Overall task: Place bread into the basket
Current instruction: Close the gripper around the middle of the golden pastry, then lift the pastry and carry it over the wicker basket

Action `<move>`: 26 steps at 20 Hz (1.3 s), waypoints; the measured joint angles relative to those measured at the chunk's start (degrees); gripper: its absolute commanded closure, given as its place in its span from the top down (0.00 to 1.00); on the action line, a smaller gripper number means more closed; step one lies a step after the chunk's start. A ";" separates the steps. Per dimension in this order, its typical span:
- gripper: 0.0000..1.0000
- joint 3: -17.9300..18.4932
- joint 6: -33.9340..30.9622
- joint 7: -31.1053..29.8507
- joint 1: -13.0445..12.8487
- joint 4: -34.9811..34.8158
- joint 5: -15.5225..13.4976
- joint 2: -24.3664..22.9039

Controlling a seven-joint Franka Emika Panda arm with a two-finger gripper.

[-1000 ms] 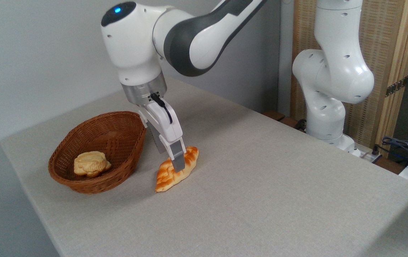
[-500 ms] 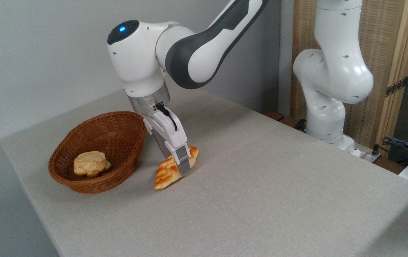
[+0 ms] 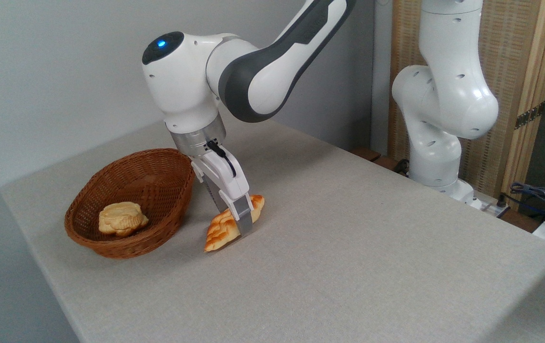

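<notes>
Bread (image 3: 222, 229) on the grey desk (image 3: 348, 247), just right of the basket (image 3: 131, 207), lying slantwise with one pointed end toward the camera and the other toward the back. End effector (image 3: 240, 223) down at the loaf's middle, tilted, near finger (image 3: 244, 219) pressed against the loaf's near side, far finger hidden behind; still open around the bread, the loaf's near tip looking slightly raised off the desk. Basket reddish-brown, woven, oval, with a pale round bun (image 3: 122, 218) resting inside near its front wall. Loaf apart from the basket's rim, not touching. White arm (image 3: 234, 76) arching in from the upper right of the basket, blue light lit on its wrist housing. Wooden screen (image 3: 525, 95) far right of the basket, behind the arm's base.
</notes>
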 measured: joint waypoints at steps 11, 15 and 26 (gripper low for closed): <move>0.39 0.00 -0.02 0.00 -0.01 0.00 0.00 -0.01; 0.39 0.00 -0.11 0.00 -0.02 0.00 0.00 -0.02; 0.39 0.51 -7.36 -0.15 0.03 5.25 -0.63 -3.37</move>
